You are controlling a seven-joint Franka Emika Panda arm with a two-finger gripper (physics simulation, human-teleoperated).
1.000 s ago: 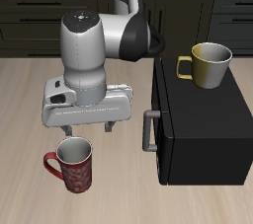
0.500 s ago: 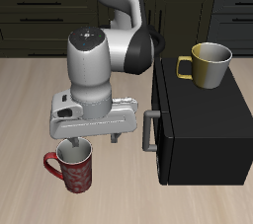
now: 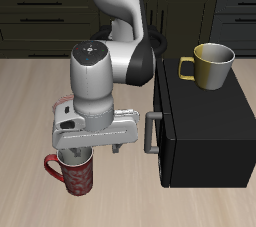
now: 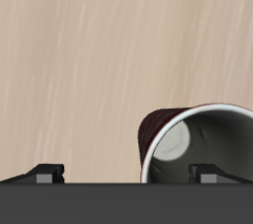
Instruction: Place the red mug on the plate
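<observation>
- Claw [image 3: 92, 152] first: over the last second you have brought it down from above the table until it sits right at the rim of the red mug [image 3: 74, 175]. In the exterior view one finger looks dipped at the rim while the other hangs outside, nearer the black cabinet [image 3: 205, 129].
- Jaws: they stand apart, closed on nothing. In the wrist view the two fingertips [image 4: 46, 174] are spread wide, one off to the side over bare table and the other over the mug's mouth.
- Meaning for the task: my reading is that you are lining up a grasp on the mug wall, so the pick has not happened and the carry is all ahead of you. The mug has not shifted across the earlier pictures.
- Red mug [image 4: 198, 141]: it stands upright near the table's front edge, dark red with a mottled pattern, its loop handle pointing away from the cabinet, its inside pale grey-white and empty.
- Plate: you cannot see it clearly here; only a sliver of reddish rim [image 3: 66, 99] peeks out behind the arm, farther back than the mug, and I cannot be sure that is it.
- Yellow mug [image 3: 209, 65]: it sits on top of the cabinet, well apart; leave it alone.
</observation>
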